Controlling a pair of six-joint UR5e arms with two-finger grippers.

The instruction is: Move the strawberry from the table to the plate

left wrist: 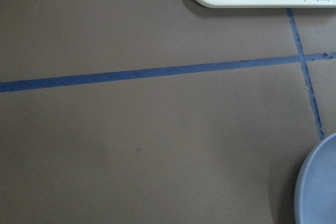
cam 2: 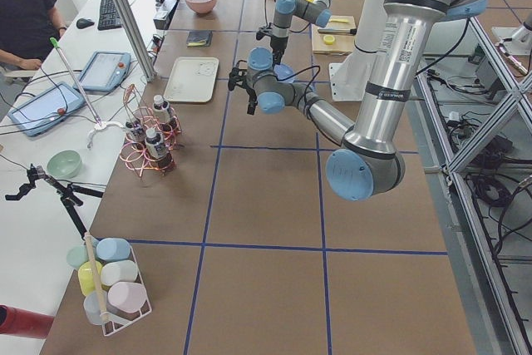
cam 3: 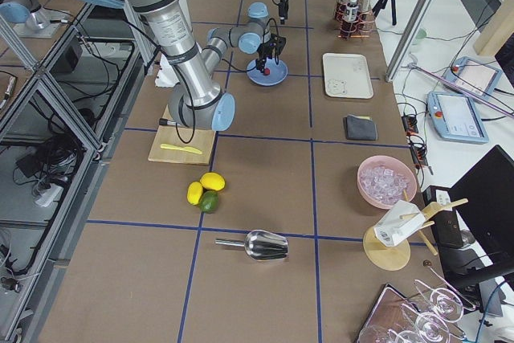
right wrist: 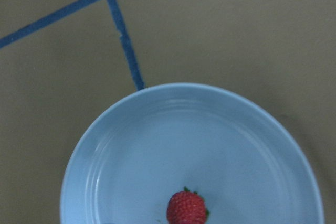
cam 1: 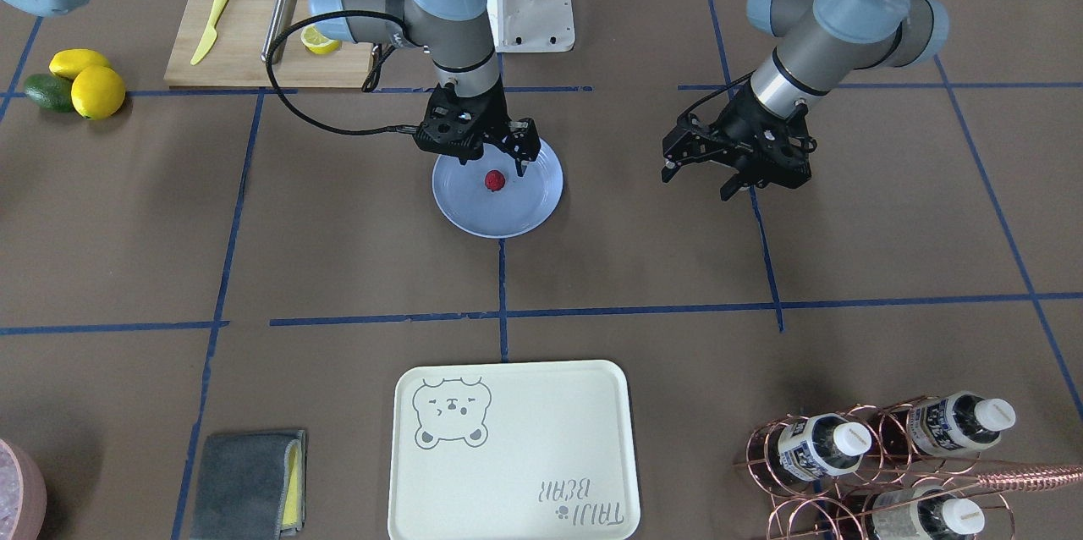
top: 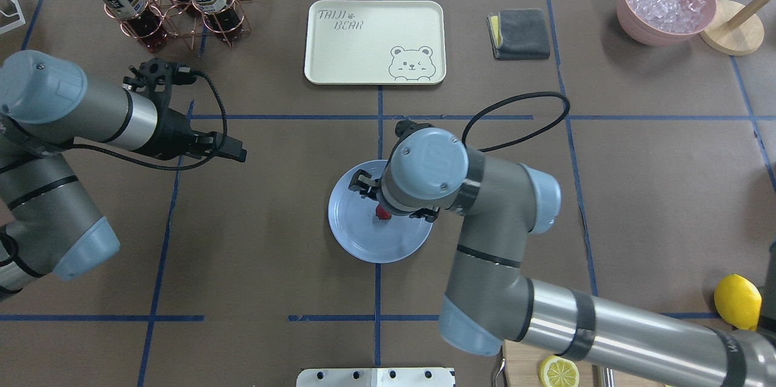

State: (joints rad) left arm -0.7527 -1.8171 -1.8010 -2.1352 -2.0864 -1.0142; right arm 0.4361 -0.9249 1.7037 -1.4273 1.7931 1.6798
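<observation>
The small red strawberry [cam 1: 494, 179] lies loose near the middle of the pale blue plate [cam 1: 508, 214] on the brown table [cam 1: 338, 227]. My right gripper [cam 1: 495, 157] hangs just above the berry, open, its fingers apart on either side and not touching it. The right wrist view looks straight down on the strawberry [right wrist: 186, 208] resting in the plate [right wrist: 157, 145]. From overhead the right wrist covers part of the plate [top: 364, 241], with the strawberry [top: 382, 212] peeking out below it. My left gripper [cam 1: 700, 183] hovers open and empty over bare table, well away from the plate.
A cream bear-print tray [cam 1: 512, 451] lies beyond the plate. A copper rack with bottles [cam 1: 880, 455], a grey cloth [cam 1: 245, 481], a cutting board [cam 1: 254, 32] with a knife and half a lemon, and lemons with an avocado [cam 1: 76, 83] sit around the edges.
</observation>
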